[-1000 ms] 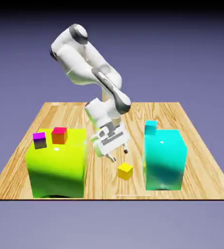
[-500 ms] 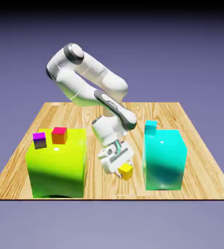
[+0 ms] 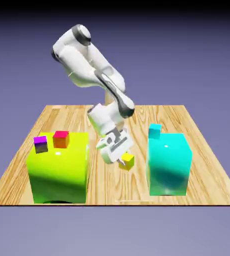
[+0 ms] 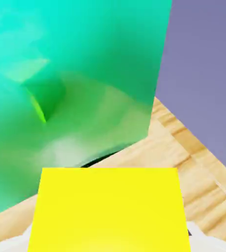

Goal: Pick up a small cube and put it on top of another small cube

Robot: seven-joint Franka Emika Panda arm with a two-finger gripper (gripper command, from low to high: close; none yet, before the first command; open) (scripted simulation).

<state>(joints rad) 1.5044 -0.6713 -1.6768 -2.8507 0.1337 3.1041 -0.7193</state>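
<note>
item: my pincer [image 3: 122,159], clamped tight on the small yellow cube [image 3: 127,161], which sits between the fingertips, clear of the wooden table [image 3: 197,130]. in the hand view the yellow cube [image 4: 107,209] fills the lower middle and hides my fingertips.

item: small cyan cube [image 3: 155,131], resting at the back left corner of the top of the big cyan block [image 3: 169,164], as the exterior view shows it. the yellow cube hangs to the exterior view's left of that block and lower than the small cyan cube, apart from both.

item: big cyan block, hand view [image 4: 75,93], a glossy wall filling the upper left, standing on the wood grain; a faint greenish reflection shows on its face.

item: big yellow-green block [image 3: 58,167], toward the exterior view's left side of the table. on its top stand a small red cube [image 3: 61,139] and a small purple cube [image 3: 40,144], near each other, not touching.

item: my arm [image 3: 89,65], white, bent over the table's middle, wrist angled down toward the gap between the two big blocks.
</note>
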